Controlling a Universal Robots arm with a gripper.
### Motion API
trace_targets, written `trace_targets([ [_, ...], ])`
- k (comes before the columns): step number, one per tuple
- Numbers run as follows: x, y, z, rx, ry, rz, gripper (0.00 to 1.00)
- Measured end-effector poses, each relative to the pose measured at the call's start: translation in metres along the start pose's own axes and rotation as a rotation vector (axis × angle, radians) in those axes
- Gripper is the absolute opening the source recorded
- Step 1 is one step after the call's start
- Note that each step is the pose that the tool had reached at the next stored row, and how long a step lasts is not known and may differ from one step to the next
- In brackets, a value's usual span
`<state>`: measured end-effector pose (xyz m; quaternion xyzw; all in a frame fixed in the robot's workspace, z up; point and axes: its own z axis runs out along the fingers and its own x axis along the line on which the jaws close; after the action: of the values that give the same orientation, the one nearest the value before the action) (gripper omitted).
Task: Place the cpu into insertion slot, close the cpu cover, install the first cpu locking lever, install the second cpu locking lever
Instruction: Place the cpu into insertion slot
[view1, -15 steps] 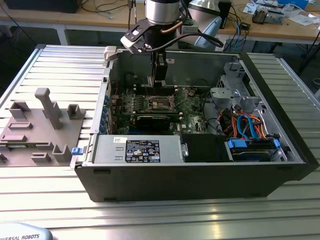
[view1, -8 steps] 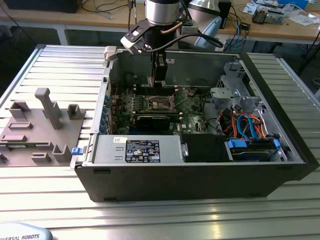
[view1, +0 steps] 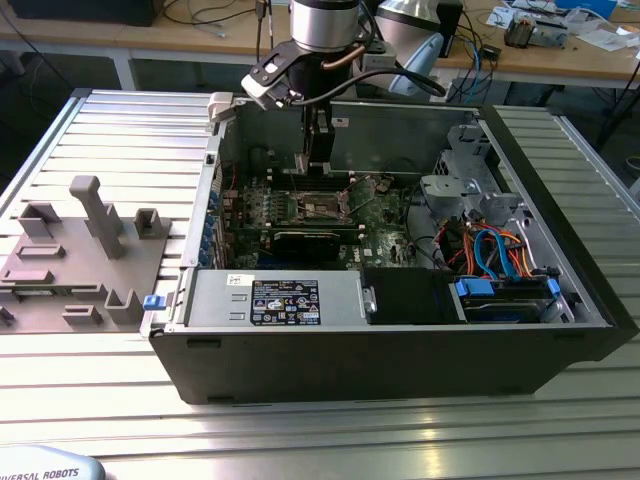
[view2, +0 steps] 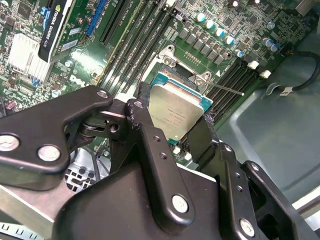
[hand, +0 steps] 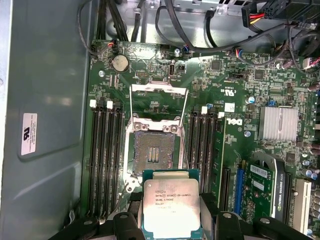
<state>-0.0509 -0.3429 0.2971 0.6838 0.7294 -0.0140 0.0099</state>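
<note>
The cpu (hand: 171, 207), a square chip with a dull silver top, hangs between my two black fingers (hand: 127, 224); my gripper (hand: 172, 221) is shut on it. In the first wrist view the chip hovers just short of the bare insertion slot (hand: 153, 150), overlapping the slot's near edge. The cpu cover (hand: 150, 89) stands flipped open behind the slot, with thin wire locking levers (hand: 184, 135) swung up on either side. The second wrist view shows the cpu (view2: 177, 112) pinched at two opposite edges by my gripper (view2: 175, 124). In the exterior view my gripper (view1: 318, 162) reaches down into the open computer case (view1: 400, 350).
Black memory slots (hand: 106, 155) flank the socket on both sides. A graphics card (hand: 265, 185) and a finned heatsink (hand: 278, 122) lie beside it, with cable bundles (hand: 210, 30) behind. A grey fixture (view1: 80, 250) sits on the table at the exterior view's left.
</note>
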Motion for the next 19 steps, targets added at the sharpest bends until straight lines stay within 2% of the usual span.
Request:
trace_targets([
  [19, 0.0002, 0.0, 0.0056, 0.0, 0.0, 0.0, 0.54],
])
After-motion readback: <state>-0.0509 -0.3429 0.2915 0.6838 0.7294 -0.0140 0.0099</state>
